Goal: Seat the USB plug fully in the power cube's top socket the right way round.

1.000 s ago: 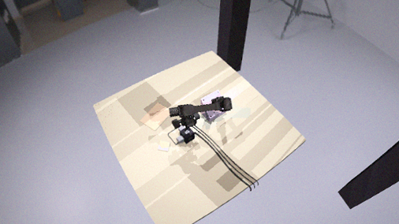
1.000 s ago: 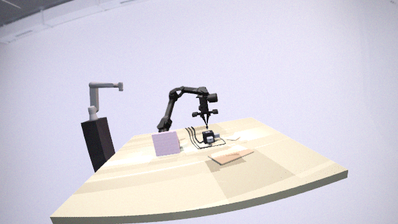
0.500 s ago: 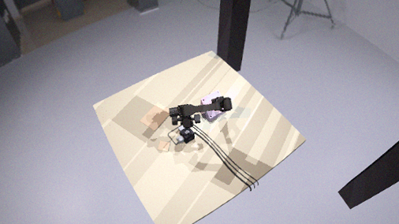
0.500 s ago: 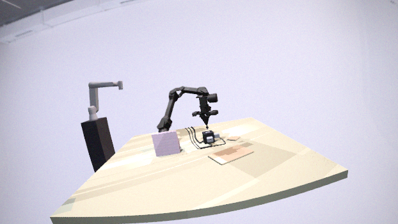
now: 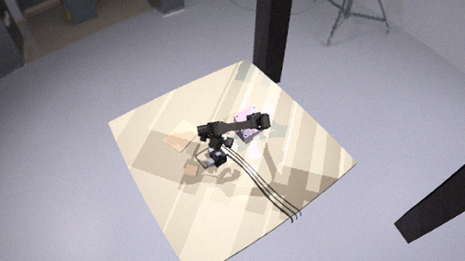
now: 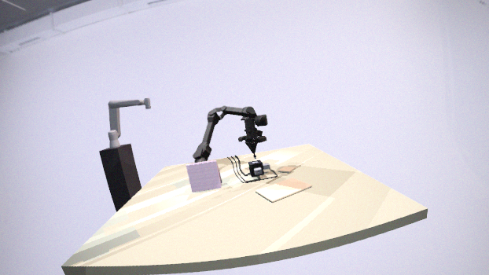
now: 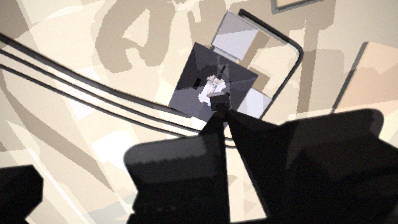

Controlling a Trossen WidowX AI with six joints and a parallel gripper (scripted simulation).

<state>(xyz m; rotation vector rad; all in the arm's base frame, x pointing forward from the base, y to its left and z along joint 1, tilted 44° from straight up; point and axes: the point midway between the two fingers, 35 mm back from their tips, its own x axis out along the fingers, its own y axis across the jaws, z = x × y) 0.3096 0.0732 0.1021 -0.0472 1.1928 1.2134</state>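
Gripper closed on plug above power cube.
Top: power cube [image 5: 218, 156] [image 6: 255, 168] [image 7: 212, 82] lies at six o'clock of the gripper [image 6: 255, 156] [image 7: 223, 116]. Exterior: fingertips point to six o'clock, nearly shut. Wrist: USB plug [image 7: 218, 100] is between them, cube beyond toward twelve o'clock.

Around the power cube [image 5: 218, 156] [image 6: 256, 166] [image 7: 200, 75]: we see the gripper above. Light plugs [image 7: 235, 36] crowd one side, a looped cable [image 7: 295, 42] beyond them; dark cables [image 5: 258, 178] [image 7: 90, 87] bar another. Pinkish block [image 5: 241, 127] [image 6: 204, 176] stands well apart from the cube.
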